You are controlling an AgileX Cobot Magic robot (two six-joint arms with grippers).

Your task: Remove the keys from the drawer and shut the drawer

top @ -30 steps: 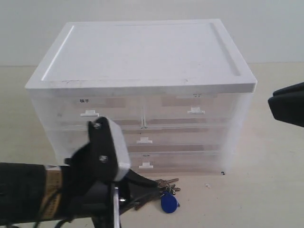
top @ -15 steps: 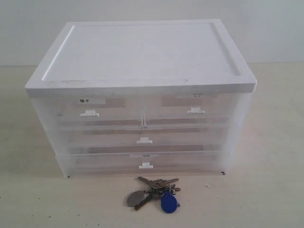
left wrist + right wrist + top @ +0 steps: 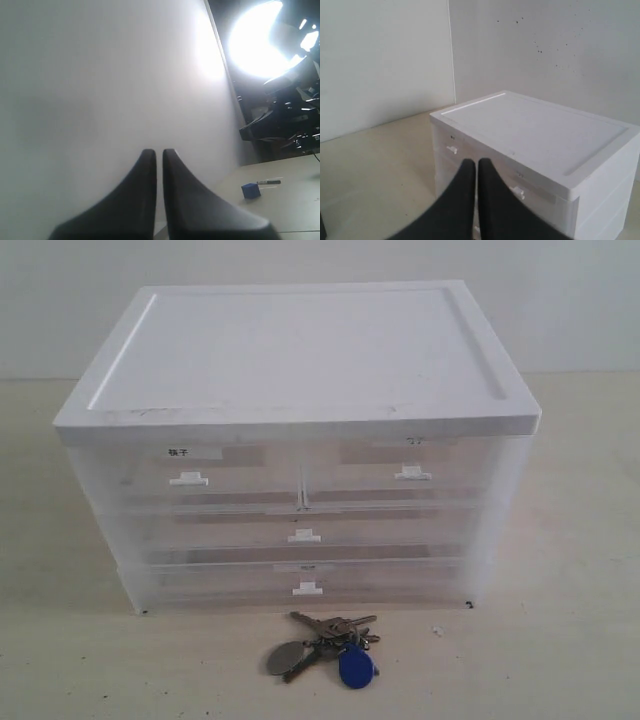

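Observation:
The keys [image 3: 325,645], silver on a ring with a blue oval fob and a grey oval tag, lie on the table in front of the white drawer cabinet [image 3: 300,440]. All its drawers [image 3: 305,580] sit pushed in. Neither arm shows in the exterior view. My left gripper [image 3: 159,152] is shut and empty, facing a blank white wall. My right gripper [image 3: 476,162] is shut and empty too, raised away from the cabinet [image 3: 535,150], which it sees from one corner.
A small blue cube [image 3: 250,190] and a marker pen [image 3: 268,182] lie on a table in the left wrist view, under a bright lamp [image 3: 262,40]. Beige tabletop [image 3: 560,640] surrounds the cabinet.
One second ago the left arm stood low at the front over the keys and the right gripper showed at the right edge. Both have left the exterior view. The keys stay on the table.

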